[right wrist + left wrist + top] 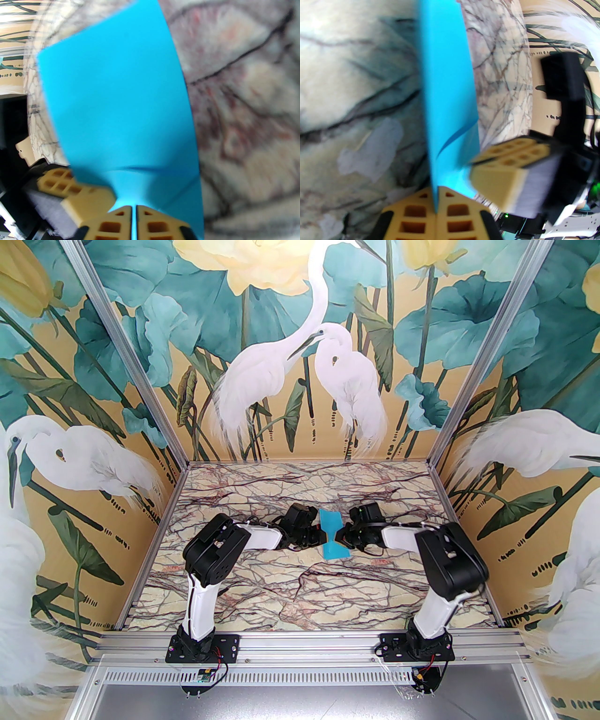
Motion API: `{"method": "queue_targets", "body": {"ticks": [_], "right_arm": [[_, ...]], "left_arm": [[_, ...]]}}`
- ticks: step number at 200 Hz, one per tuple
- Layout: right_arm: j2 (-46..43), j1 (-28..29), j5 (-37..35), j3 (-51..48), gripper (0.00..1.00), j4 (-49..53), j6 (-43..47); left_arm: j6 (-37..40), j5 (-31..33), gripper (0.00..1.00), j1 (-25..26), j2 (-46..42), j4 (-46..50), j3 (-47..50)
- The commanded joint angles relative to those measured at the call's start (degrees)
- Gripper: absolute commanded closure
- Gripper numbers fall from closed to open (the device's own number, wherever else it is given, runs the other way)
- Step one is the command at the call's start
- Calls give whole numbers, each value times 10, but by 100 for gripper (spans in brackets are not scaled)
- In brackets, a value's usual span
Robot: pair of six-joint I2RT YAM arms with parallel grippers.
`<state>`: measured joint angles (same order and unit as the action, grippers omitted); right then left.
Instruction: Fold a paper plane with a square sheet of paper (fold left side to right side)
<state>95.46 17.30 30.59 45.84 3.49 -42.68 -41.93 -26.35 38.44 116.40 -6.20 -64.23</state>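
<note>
The cyan-blue square sheet of paper stands off the marble table at mid-table, pinched at its waist into a bow-tie shape rather than a pointed paper plane. My left gripper grips it from the left. In the left wrist view its yellow fingers are shut on the paper's edge. My right gripper holds the sheet from the right. The right wrist view shows the paper caught in a thin slit between its fingers. Each wrist view also shows the other gripper's fingers at the same pinch.
The marble table is walled by painted mural panels at the back and both sides, framed by aluminium posts. A pale worn patch marks the surface under the left gripper. Both arm bases sit on the near rail.
</note>
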Motion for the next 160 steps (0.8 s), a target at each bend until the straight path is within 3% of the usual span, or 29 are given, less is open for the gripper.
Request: {"method": "queue_targets", "body": {"ticks": [1,21,43,48,63,86,111,160], "right_arm": [[-82,2,-69,-3,72,11,13],[-141,2,-123,-17,42,9,28],[-185,2,-157,-32,24,-9,39],[-193,2,-164,-34,15,-13,42],[-207,2,-174,-38,0,-28,42],[-213,1,-194,-43,1,-38,33],[-216,0,-210,-49,1,-39,36],[-208,-2,-213,-34,1,23,57]], "left_arm": [[40,88,100,2,-73,114,-14],[75,194,100,2,-123,257,-42],[111,322,100,3,-166,389,-73],[117,347,100,3,-172,422,-82],[134,410,100,5,-176,497,-112],[143,502,100,22,-147,601,-179],[129,534,100,42,-66,696,-277],[95,460,100,66,100,765,-456]]}}
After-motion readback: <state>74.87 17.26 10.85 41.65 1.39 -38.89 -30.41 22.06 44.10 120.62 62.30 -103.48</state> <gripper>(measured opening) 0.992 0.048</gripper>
